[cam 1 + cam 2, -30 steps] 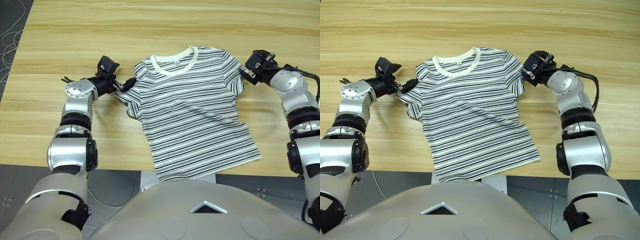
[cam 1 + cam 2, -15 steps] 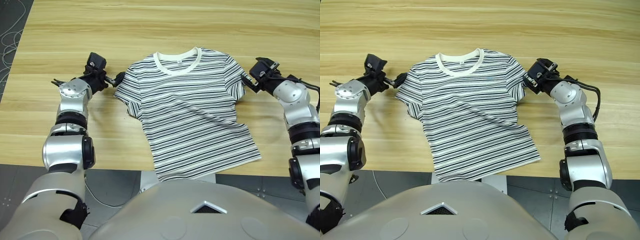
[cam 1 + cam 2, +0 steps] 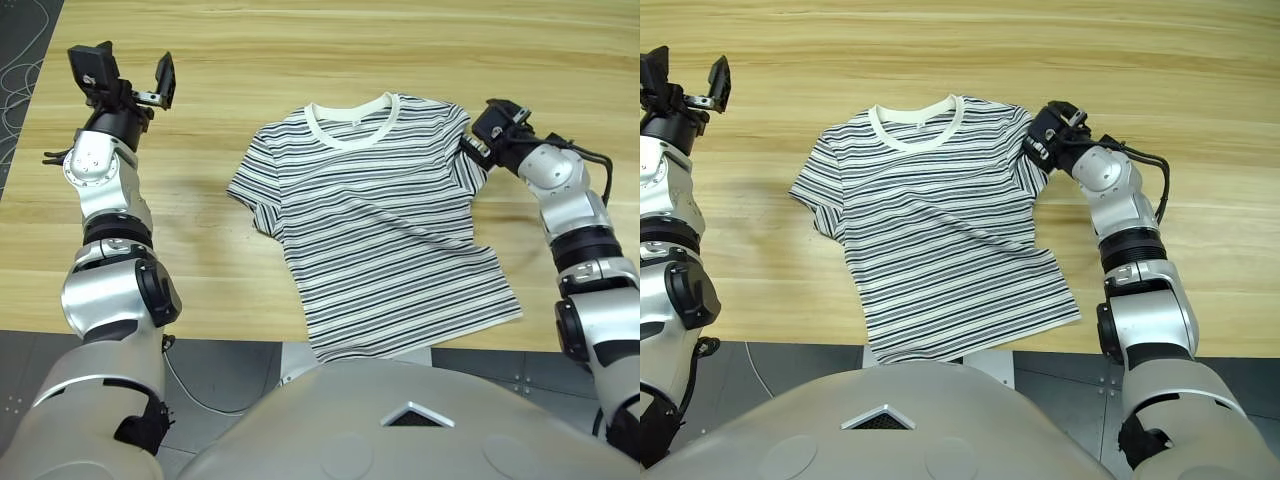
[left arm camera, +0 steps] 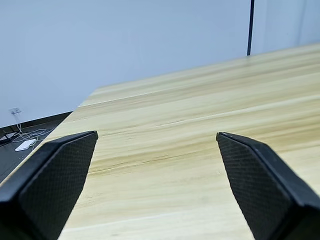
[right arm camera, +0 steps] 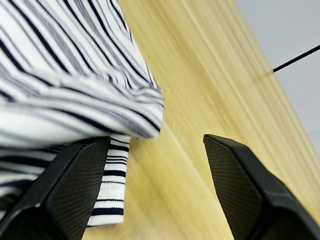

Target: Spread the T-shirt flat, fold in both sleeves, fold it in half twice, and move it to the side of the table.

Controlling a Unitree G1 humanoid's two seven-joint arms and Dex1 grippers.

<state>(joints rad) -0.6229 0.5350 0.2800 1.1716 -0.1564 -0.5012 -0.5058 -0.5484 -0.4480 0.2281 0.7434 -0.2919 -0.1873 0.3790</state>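
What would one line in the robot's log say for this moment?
T-shirt: spread on table | left gripper: open, empty | right gripper: open at sleeve

You have a T-shirt (image 3: 380,230) striped black, grey and white, with a plain cream collar (image 3: 350,118). The table (image 3: 300,50) is pale wood grain.

table (image 3: 300,50): pale wood, straight grain, smooth, low sheen | T-shirt (image 3: 375,215): soft knit cloth, matt, lightly rumpled | neckband (image 3: 350,113) at shirt's 12 o'clock: cream ribbed cloth | left claw (image 3: 128,75), shirt's 10 o'clock: matt black pads (image 4: 55,175), fine grainy texture | right claw (image 3: 478,140), 2 o'clock: pads likewise matt black, grainy
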